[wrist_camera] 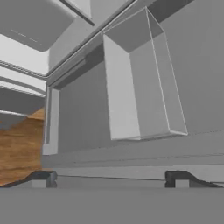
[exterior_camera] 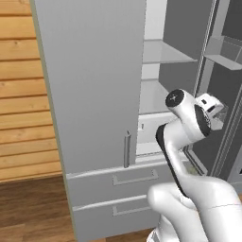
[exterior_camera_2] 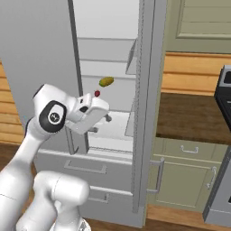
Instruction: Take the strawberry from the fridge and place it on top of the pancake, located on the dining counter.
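Strawberry [exterior_camera_2: 97,94] sits untouched on a pale shelf deep inside the fridge [exterior_camera: 90,94], a tiny red dot just beside and below a larger yellow-green oval fruit [exterior_camera_2: 106,81]. From where I stand, the gripper [exterior_camera_2: 106,118] hangs at the mouth of the open compartment, lower than the berry and a little to its right, with nothing between its fingers. In the hand view the two dark fingertips [wrist_camera: 43,177] stand far apart at the bottom of the picture, so the jaws are spread wide, ready to close on something small.

The hand seems turned sideways: its camera looks at the inside of the open right door [exterior_camera_2: 146,103] and a clear door bin [wrist_camera: 140,83] mounted there, not at the shelf with the fruit. I would judge the reach has only begun, and the wrist needs to swing toward the back of the shelf and rise before any grasp.

Further out, the left fridge door [exterior_camera: 94,80] is shut, its bar handle [exterior_camera: 126,149] hanging above two lower drawers [exterior_camera: 118,179]. To the right of the fridge runs a dark counter [exterior_camera_2: 189,117] over pale green cabinets [exterior_camera_2: 189,167]. The berry's place next to the bigger fruit means the fingers must come in narrowly to avoid nudging it.
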{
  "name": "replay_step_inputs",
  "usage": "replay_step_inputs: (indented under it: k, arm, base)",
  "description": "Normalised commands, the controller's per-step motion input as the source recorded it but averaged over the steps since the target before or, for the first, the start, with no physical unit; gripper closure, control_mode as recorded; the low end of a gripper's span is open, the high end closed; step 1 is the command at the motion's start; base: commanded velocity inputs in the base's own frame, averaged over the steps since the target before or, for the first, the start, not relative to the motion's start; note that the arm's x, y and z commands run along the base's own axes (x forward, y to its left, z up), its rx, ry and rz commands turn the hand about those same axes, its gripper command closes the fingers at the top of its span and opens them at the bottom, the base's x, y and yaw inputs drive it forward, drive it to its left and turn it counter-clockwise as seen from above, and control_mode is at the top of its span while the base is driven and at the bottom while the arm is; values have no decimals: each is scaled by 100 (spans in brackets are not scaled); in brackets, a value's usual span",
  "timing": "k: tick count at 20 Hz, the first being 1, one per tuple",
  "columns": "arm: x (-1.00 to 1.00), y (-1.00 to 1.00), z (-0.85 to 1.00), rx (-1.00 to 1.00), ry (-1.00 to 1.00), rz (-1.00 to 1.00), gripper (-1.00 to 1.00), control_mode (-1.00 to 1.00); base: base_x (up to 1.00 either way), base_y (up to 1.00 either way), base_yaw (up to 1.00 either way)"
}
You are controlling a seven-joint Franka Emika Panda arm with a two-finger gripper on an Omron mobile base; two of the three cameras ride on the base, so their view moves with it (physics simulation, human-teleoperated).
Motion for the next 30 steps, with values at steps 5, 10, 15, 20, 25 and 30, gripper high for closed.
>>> replay_step_inputs:
  k: [5, 10, 15, 20, 25, 30]
  arm:
    - [16, 99, -10, 51, -7, 0, -100, -100]
    - [16, 96, -19, 59, -1, 0, -100, -100]
    - [5, 78, -31, 51, -3, 13, -100, -100]
    - [2, 12, -14, 8, -42, 1, -100, -100]
    - [45, 3, -1, 0, -15, 3, -100, -100]
    - [52, 32, -2, -3, 16, 1, -100, -100]
  base:
    - [0, 0, 0]
    - [0, 0, 0]
    - [0, 0, 0]
    - [0, 0, 0]
    - [0, 0, 0]
    - [0, 0, 0]
